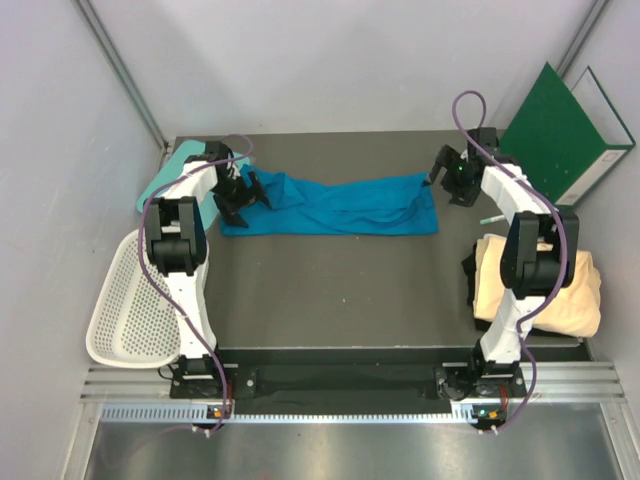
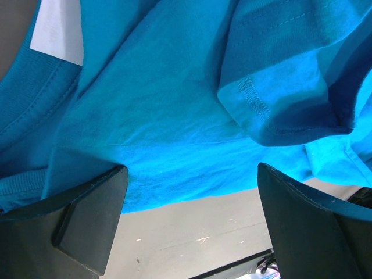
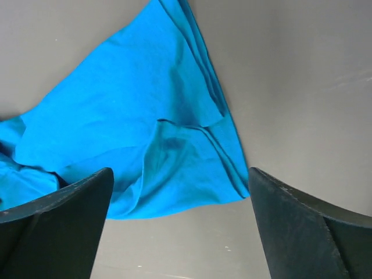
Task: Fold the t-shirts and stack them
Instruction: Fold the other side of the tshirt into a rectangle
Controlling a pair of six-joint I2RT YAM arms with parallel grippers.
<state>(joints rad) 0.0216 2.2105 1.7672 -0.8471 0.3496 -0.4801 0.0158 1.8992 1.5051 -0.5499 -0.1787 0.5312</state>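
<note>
So the bright blue cloth t-shirt (image 1: 330,205) is stretched out in a long rumpled strip across the far side of the dark grey table (image 1: 340,290), with one arm at each end of it. The left gripper (image 2: 192,189) is spread wide and has hold of nothing. The shirt's collar end with its white label (image 2: 57,32) lies right in front of the fingertips, and a hem runs across the gap between them. The right gripper (image 3: 180,192) is also wide apart and empty, with the shirt's other end lying flat just ahead of its fingers. The pale cream-yellow folded t-shirt bundle (image 1: 570,295) sits well behind the right fingers, beside that arm. A white mesh basket (image 1: 125,300) sits at the table's left edge, well behind the left fingers.
</note>
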